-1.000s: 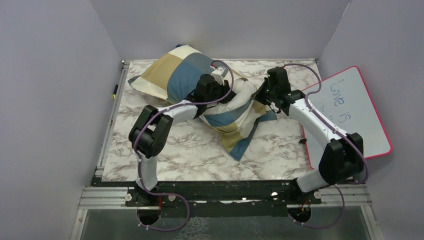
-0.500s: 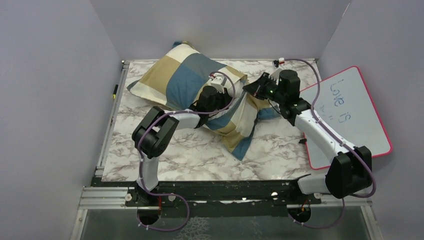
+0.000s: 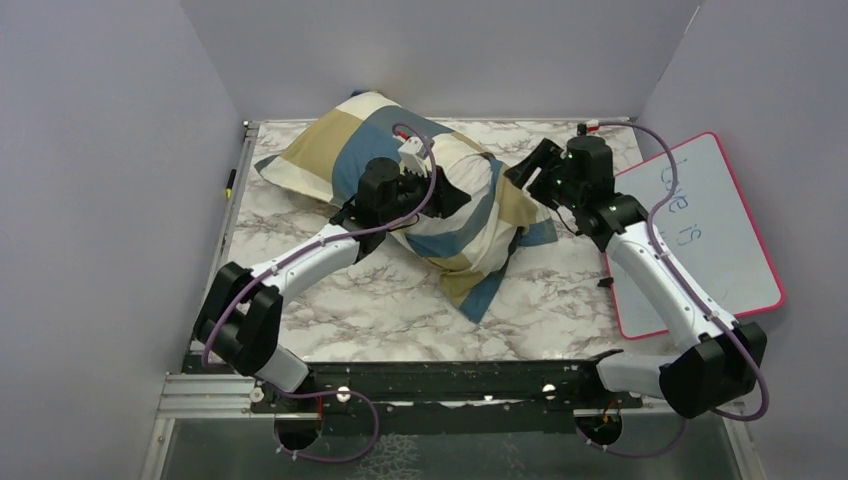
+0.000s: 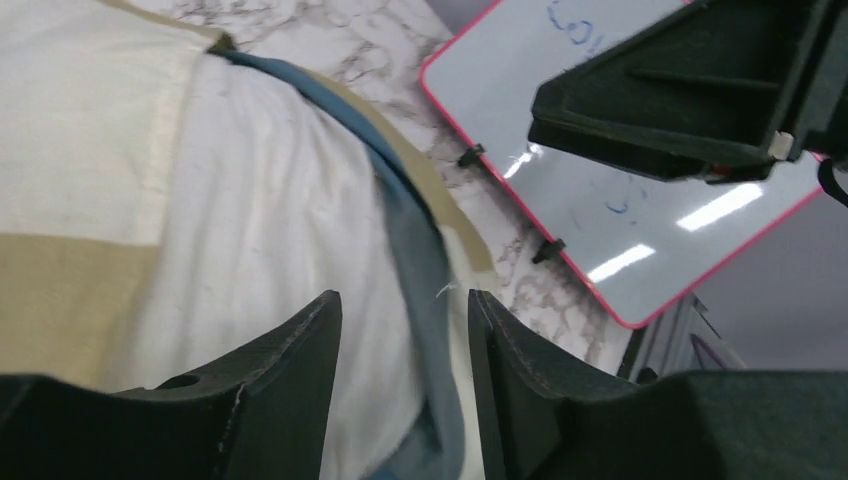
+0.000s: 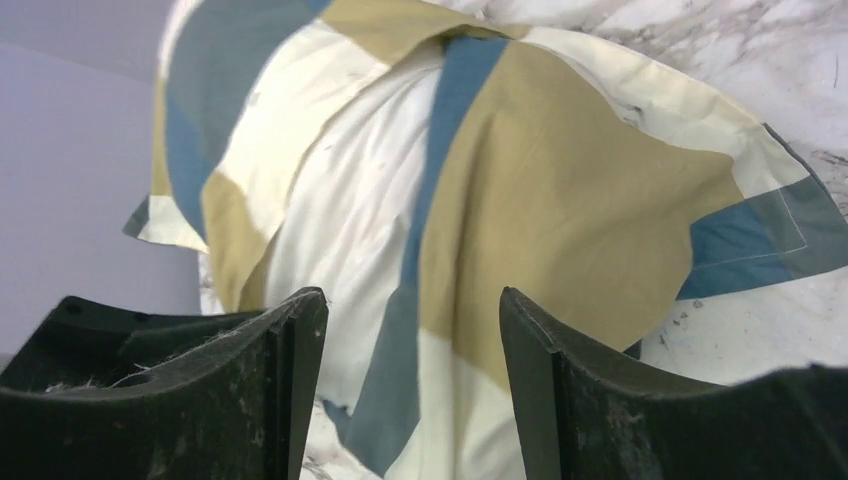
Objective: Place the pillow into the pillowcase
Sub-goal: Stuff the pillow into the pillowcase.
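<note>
The pillowcase (image 3: 340,160), in blue, tan and cream blocks, lies bulging across the back of the marble table. It covers most of the off-white pillow (image 3: 465,165), and white fabric shows at its opening (image 5: 350,220). My left gripper (image 3: 448,196) sits over the middle of the bundle with its jaws apart. In the left wrist view, white pillow (image 4: 280,230) and the case's blue edge (image 4: 420,240) lie past the left gripper (image 4: 405,310). My right gripper (image 3: 530,165) hovers open just right of the bundle. Through the right gripper (image 5: 410,300), the tan and blue cloth (image 5: 560,180) lies loose.
A pink-rimmed whiteboard (image 3: 700,230) with blue writing leans at the table's right edge, close to the right arm. A yellow-and-black marker (image 3: 229,182) lies along the left rail. Grey walls close in the back and both sides. Bare marble (image 3: 380,310) spreads in front of the bundle.
Both grippers have opened and let the pillowcase go. The left arm has risen. The right gripper has lifted off the cloth. The case's open end has slumped.
</note>
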{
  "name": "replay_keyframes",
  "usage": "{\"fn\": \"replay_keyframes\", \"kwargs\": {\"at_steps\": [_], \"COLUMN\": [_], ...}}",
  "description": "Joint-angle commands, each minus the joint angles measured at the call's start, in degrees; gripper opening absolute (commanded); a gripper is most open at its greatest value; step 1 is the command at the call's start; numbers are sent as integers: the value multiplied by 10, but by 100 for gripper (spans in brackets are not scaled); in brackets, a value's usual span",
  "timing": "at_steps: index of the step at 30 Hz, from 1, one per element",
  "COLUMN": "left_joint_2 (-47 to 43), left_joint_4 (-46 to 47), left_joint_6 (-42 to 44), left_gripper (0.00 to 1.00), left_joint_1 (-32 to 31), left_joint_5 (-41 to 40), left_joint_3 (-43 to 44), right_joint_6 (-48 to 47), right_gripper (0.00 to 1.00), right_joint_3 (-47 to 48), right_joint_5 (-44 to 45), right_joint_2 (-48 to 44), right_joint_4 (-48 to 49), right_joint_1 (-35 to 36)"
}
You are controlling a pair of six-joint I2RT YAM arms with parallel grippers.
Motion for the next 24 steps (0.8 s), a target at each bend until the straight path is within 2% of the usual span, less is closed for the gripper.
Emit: {"fn": "replay_keyframes", "kwargs": {"at_steps": [1, 4, 9, 13, 16, 20, 24], "left_joint_2": [-24, -19, 31, 83, 120, 151, 177], "left_joint_4": [-53, -52, -70, -30, -7, 27, 53], "left_joint_6": [29, 48, 77, 69, 54, 34, 12], "left_gripper": [54, 55, 53, 38, 34, 30, 29], "left_joint_1": [-6, -14, -23, -46, -93, -146, -159], "left_joint_5": [122, 122, 93, 81, 74, 17, -10], "left_joint_3": [12, -1, -11, -37, -37, -39, -48], "right_joint_6": [16, 2, -108, -134, -157, -189, -225], "right_gripper": [68, 66, 56, 48, 45, 40, 34], "right_joint_3": [22, 35, 68, 127, 139, 153, 167], "right_joint_5": [45, 32, 1, -43, -79, -17, 53], "right_joint_2": [-25, -8, 41, 114, 140, 158, 182], "right_joint_4": [-38, -23, 30, -3, -16, -45, -84], "right_joint_1": [1, 1, 1, 1, 1, 1, 1]}}
